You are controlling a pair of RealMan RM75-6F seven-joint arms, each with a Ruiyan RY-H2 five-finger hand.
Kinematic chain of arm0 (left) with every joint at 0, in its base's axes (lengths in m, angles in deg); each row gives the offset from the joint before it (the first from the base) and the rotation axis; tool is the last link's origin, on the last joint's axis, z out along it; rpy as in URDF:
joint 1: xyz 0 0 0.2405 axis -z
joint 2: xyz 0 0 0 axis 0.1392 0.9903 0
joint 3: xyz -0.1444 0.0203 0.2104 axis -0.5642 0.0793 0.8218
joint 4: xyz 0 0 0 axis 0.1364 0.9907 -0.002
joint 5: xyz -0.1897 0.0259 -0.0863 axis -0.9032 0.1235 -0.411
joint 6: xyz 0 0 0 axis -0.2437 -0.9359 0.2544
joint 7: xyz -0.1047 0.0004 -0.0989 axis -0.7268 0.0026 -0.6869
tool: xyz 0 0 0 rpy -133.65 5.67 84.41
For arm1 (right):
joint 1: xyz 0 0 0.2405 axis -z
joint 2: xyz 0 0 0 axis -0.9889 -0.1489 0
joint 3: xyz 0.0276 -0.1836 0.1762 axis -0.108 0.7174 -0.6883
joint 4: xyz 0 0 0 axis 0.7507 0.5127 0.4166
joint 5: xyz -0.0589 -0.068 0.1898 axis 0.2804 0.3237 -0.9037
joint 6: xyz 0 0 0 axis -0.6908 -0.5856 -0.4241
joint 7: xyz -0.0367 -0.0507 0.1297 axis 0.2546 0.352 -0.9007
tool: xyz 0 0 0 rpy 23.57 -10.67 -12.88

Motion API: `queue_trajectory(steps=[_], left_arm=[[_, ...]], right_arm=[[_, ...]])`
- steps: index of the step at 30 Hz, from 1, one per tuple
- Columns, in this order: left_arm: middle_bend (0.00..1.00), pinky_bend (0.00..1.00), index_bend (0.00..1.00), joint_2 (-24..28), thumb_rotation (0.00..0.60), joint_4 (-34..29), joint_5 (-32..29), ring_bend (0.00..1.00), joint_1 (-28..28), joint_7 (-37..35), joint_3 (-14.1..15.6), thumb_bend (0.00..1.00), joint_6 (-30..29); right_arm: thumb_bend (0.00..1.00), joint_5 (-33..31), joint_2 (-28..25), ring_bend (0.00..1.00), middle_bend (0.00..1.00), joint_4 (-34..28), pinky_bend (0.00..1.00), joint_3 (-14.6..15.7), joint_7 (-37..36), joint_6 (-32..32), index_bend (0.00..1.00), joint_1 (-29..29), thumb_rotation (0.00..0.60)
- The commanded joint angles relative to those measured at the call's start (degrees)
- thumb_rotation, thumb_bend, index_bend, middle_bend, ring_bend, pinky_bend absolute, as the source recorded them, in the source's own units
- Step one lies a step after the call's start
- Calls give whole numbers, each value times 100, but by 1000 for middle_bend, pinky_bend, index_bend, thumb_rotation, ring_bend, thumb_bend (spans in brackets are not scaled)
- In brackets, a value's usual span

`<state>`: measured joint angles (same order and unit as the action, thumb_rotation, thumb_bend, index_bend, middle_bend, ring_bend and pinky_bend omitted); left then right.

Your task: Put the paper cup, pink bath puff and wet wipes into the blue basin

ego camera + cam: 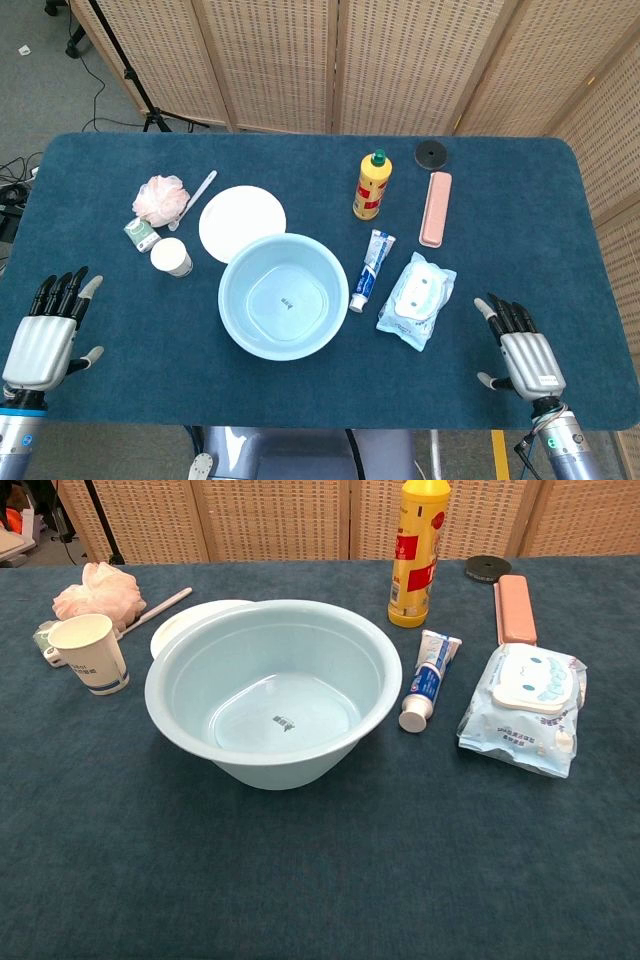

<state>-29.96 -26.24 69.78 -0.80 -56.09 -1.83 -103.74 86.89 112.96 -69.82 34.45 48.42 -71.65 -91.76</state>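
The blue basin [236, 320] [180, 705] stands empty in the middle of the table. Left of it a white paper cup [172, 257] [90, 654] stands upright. Behind the cup lies the pink bath puff [160, 199] [99, 590]. The wet wipes pack [417, 300] [525, 709] lies flat to the basin's right. My left hand [48, 330] hovers at the table's front left corner, fingers spread, holding nothing. My right hand [521, 348] hovers at the front right, also empty with fingers apart. The chest view shows neither hand.
A white plate [241, 222] lies behind the basin. A toothpaste tube [368, 270] lies between basin and wipes. A yellow bottle [372, 184], a pink case [435, 208] and a black disc [431, 154] stand at the back right. A small green packet [141, 235] lies by the cup.
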Motion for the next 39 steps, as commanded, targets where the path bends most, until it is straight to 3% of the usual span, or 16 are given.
queue_trajectory(steps=[1, 39], left_arm=[[0, 0, 74, -13, 600, -8, 9, 0, 13, 28, 4, 126, 16], [0, 0, 74, -31, 600, -48, 40, 0, 68, 41, 19, 127, 80]], right_arm=[[53, -7, -7, 0, 0, 9, 0, 2, -10, -7, 30, 8, 600], [53, 23, -33, 0, 0, -4, 0, 30, -17, -27, 30, 50, 600]])
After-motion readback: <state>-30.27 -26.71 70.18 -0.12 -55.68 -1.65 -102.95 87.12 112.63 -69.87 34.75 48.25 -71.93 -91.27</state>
